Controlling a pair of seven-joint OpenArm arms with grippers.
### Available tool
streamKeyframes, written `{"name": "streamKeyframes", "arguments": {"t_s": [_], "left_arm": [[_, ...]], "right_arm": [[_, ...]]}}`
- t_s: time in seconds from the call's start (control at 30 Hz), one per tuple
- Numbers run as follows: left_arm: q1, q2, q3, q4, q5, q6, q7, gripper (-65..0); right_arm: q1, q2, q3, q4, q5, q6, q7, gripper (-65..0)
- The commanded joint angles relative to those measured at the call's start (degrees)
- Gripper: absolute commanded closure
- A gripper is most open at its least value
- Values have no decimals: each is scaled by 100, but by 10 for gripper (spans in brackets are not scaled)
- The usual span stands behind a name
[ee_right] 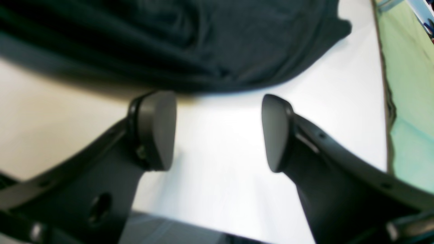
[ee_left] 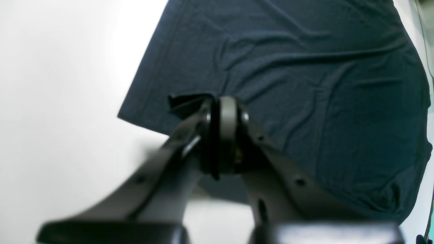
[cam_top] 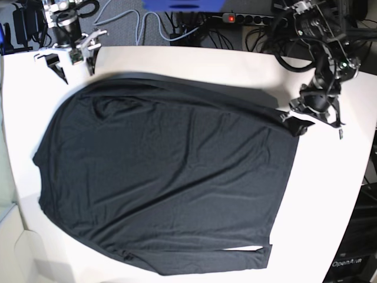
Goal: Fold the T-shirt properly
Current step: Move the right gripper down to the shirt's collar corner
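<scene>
Table top, big, white and smooth [cam_top: 330, 194], holds everything. Spread over most of it, from the left side to past the middle, lies the T-shirt [cam_top: 165, 177], a large, plain, dark charcoal shirt of thin, soft, wrinkly cloth. It looks light and floppy, so I think it will sag, slide and bunch up when lifted. The best places to take hold seem to be its corners and edges, where the cloth is easy to pinch.

The left gripper [cam_top: 303, 121], black and at the far right, is clenched on a corner of the shirt. The right gripper [ee_right: 218, 132], at the far left, has its two dark pads wide apart with nothing between them, just off the shirt's edge.

Black cables [cam_top: 194, 23] lie beyond the far edge, well apart from the shirt. Nothing lies on the shirt.
</scene>
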Motion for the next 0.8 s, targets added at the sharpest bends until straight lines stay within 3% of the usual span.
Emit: {"name": "streamKeyframes", "arguments": {"t_s": [0.0,0.13,0.33,0.77], "left_arm": [[-34,-53,-15,79,-79,-22,-120,-26],[-34,-62,-15,79,-79,-22,-120,-26],[-34,-36,-15,79,-79,-22,-120,-25],[-34,-18,-15,79,-79,-22,-120,-25]], "right_arm": [[-13,46,12,32,-100,-20,150,-389],[180,46,12,-109,-724,-20,141,-389],[453,11,65,-161,-1084,736,132,-387],[629,37,21,-170,-1339,763,132,-387]]}}
